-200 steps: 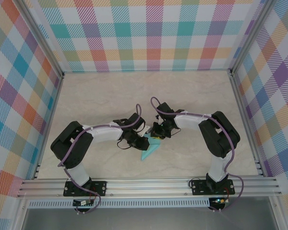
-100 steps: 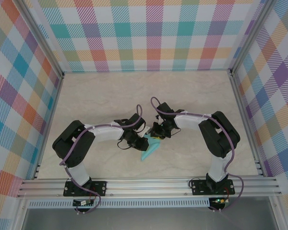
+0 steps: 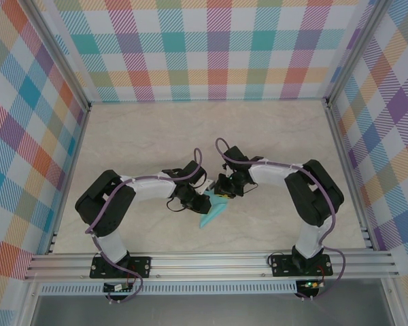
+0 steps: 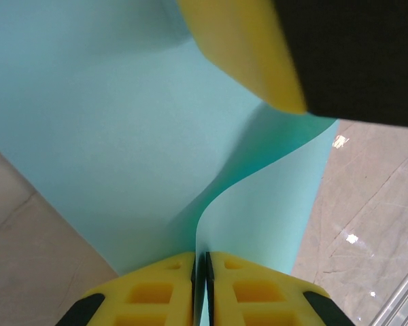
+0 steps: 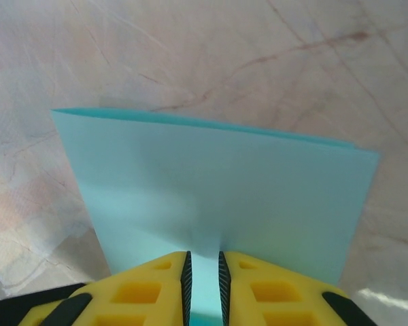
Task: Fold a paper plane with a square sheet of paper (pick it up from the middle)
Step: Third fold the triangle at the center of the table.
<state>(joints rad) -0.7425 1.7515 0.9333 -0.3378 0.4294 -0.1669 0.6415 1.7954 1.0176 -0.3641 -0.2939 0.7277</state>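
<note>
The turquoise paper (image 3: 211, 216) is folded into a narrow pointed shape near the table's front middle, where both grippers meet over it. In the left wrist view the paper (image 4: 122, 136) curves up in a loose flap, and my left gripper (image 4: 202, 261) is shut on its edge. A yellow finger (image 4: 245, 47) of the right gripper hangs just beyond that flap. In the right wrist view the paper (image 5: 217, 176) shows a straight folded far edge. My right gripper (image 5: 202, 261) straddles its near side, jaws a narrow gap apart. From above, the left gripper (image 3: 205, 199) and right gripper (image 3: 221, 197) almost touch.
The marble-patterned table (image 3: 156, 136) stretches bare behind the arms. Checked walls close the left, right and back sides. An aluminium rail (image 3: 211, 261) runs along the near edge by the arm bases.
The left arm's elbow has shifted slightly right and the right arm's elbow slightly right as well. Both grippers and the paper stay in the same spot.
</note>
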